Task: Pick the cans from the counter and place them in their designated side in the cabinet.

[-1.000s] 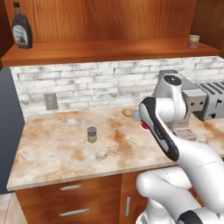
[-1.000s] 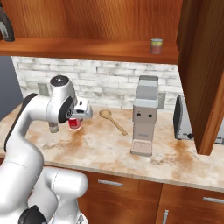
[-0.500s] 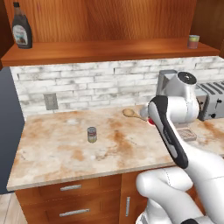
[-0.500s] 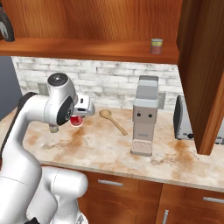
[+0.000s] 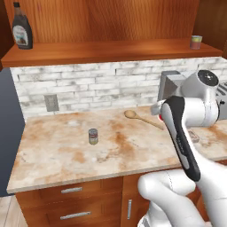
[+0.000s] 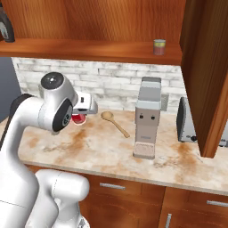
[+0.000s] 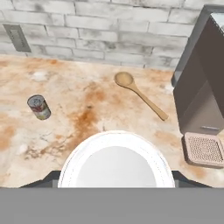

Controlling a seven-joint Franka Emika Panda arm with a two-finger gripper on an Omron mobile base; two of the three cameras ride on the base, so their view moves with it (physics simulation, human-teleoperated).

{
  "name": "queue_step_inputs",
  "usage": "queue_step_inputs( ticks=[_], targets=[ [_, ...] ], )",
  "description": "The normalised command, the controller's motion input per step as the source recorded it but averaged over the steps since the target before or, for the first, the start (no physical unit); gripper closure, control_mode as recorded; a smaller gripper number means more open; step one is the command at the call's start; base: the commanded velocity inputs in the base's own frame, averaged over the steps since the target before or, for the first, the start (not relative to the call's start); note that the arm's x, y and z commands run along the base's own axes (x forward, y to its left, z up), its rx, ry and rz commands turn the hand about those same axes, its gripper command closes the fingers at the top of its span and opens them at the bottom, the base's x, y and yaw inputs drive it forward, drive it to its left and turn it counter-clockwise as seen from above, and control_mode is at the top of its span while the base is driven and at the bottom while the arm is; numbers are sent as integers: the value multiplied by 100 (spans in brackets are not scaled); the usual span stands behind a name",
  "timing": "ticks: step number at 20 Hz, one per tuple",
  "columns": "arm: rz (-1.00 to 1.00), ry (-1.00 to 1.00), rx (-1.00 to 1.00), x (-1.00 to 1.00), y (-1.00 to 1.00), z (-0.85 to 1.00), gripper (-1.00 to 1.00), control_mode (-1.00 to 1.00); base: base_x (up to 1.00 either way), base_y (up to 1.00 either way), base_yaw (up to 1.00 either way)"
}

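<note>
My gripper (image 6: 82, 112) is shut on the red can (image 6: 79, 119) and holds it in the air above the counter (image 6: 111, 151), left of the wooden spoon. In the hand view the can's silver top (image 7: 116, 162) sits between my gripper's (image 7: 116, 183) dark fingertips. The olive-grey can (image 5: 93, 136) stands upright on the counter (image 5: 53, 155), well left of the hand; it also shows small in the hand view as the can (image 7: 39, 107). The cabinet shelf (image 5: 111, 49) runs overhead along the wall.
A wooden spoon (image 6: 115, 123) lies on the counter. A grey coffee machine (image 6: 148, 116) stands right of it, then a toaster (image 6: 187, 120). On the shelf stand a syrup bottle (image 5: 21, 31) at the left and a small green-pink can (image 6: 159, 46) at the right.
The gripper, with the red can in it, has risen a little and swung right toward the spoon. The olive-grey can has not moved.
</note>
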Motion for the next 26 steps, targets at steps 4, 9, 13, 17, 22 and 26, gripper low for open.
queue_step_inputs(
  ticks=[4,9,13,17,22,26],
  targets=[
    [-1,-15,-3,-36,-19,26,100,-100,0,0,0],
    [-2,-10,-2,-36,-20,23,100,-100,0,0,0],
    [-2,-9,-2,-37,-21,24,100,-100,0,0,0],
    [-2,-7,-2,-23,-17,32,100,-100,0,0,0],
    [-2,-4,-1,-13,-15,37,100,-100,0,0,0],
    [-2,-6,-1,-10,-13,38,100,-100,0,0,0]
  ],
)
